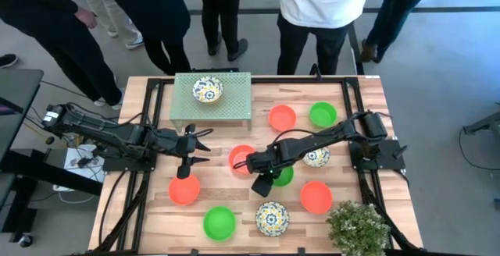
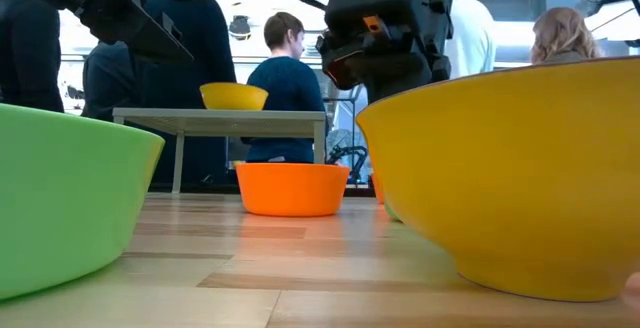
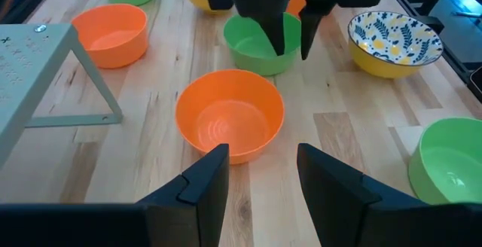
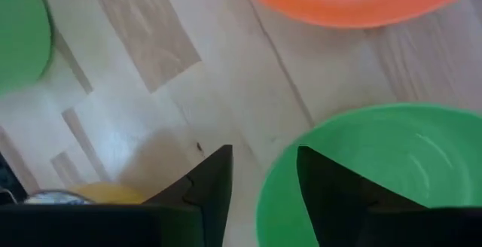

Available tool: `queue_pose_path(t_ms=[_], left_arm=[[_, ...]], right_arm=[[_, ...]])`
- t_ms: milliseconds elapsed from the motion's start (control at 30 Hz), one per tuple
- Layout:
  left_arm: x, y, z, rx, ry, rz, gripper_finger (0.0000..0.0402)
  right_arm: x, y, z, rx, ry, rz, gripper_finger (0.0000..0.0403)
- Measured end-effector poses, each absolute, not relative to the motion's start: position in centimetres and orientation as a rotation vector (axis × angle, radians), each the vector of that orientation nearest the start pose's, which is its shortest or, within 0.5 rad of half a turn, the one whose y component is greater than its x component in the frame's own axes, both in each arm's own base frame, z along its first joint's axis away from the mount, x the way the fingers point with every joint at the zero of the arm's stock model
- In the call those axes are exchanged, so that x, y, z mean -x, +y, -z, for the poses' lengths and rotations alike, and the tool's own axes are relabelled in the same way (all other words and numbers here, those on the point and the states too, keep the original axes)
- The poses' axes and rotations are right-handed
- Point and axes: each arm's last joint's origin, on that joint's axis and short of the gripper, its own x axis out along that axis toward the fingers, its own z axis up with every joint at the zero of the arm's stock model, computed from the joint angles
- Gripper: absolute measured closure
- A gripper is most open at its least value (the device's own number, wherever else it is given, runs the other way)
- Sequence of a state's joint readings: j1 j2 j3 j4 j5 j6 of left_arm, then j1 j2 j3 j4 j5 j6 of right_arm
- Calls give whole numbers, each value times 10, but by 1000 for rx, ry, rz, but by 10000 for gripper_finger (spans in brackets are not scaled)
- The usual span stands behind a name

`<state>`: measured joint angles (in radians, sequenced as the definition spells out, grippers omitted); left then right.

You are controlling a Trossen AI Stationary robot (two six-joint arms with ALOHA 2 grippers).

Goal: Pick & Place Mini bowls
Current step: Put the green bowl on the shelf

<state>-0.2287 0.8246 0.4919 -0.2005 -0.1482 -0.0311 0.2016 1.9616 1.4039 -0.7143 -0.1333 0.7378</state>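
Several mini bowls stand on the table: orange, green and blue-yellow floral. My right gripper point(image 4: 263, 160) is open and points down over the green bowl point(image 4: 376, 172) near the table's middle point(image 1: 284, 176). One finger is inside its rim point(image 4: 273, 173) and one outside, with no touch showing. My left gripper point(image 3: 260, 173) is open and hangs level a little left of the middle orange bowl point(image 3: 230, 123), also seen in the high view point(image 1: 242, 160). A floral bowl point(image 1: 208, 90) sits on the green stand.
The green perforated stand point(image 1: 234, 108) is at the far edge and a bushy plant point(image 1: 358, 226) at the near right corner. Other bowls ring the middle: orange point(image 1: 184, 189), green point(image 1: 219, 222), floral point(image 1: 272, 217), orange point(image 1: 316, 196). People stand beyond the far edge.
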Motion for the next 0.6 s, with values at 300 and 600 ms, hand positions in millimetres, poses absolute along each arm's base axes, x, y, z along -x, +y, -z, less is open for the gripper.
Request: queue_pose_path(t_ms=[300, 600], left_arm=[[-171, -35, -225, -69, 524, 70, 243], [-172, -36, -226, -68, 518, 70, 243]], right_arm=[[-379, 74, -163, -552, 1413, 177, 384], [-366, 69, -224, -404, 1485, 151, 398]])
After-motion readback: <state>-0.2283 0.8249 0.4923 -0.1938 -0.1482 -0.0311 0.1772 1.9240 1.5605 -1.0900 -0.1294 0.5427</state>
